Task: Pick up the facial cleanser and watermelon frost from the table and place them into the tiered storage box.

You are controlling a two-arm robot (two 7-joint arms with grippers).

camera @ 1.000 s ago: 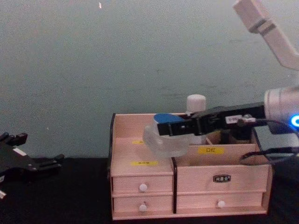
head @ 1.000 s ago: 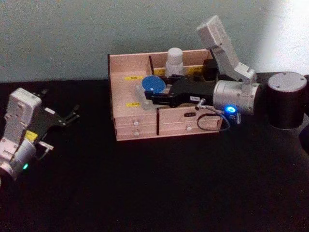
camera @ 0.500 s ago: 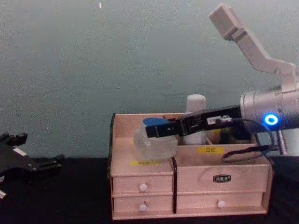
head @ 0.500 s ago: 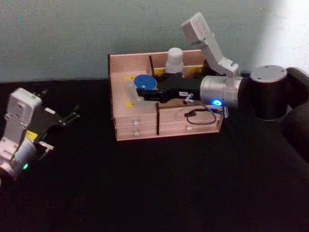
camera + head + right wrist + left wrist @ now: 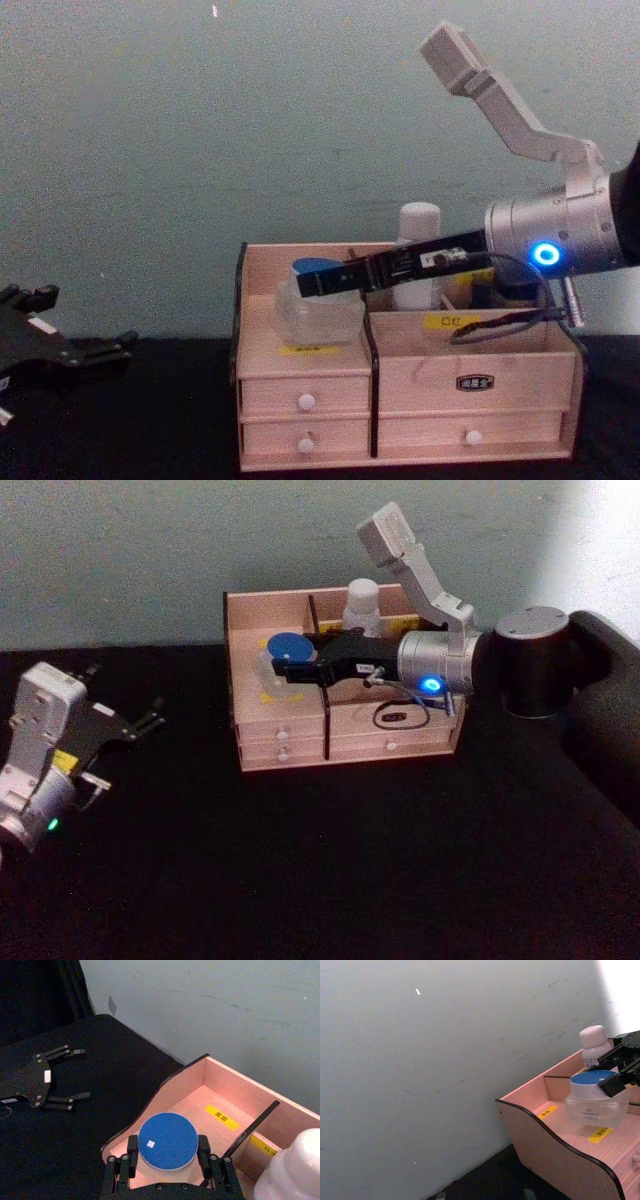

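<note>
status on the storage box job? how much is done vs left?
Done: a white-capped bottle stands in the tiered storage box's rear compartment. In hand: the right gripper is shut on the blue-lidded jar, holding it over the box's left compartment. Left: lower and release it. The left gripper is idle at the table's left, open.

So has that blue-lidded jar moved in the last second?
Yes. The blue-lidded jar, held by the right gripper, moved toward the storage box's left wall.

Jar (image 5: 283,652) in box (image 5: 390,740) left compartment; bottle (image 5: 362,605) behind-right.
</note>
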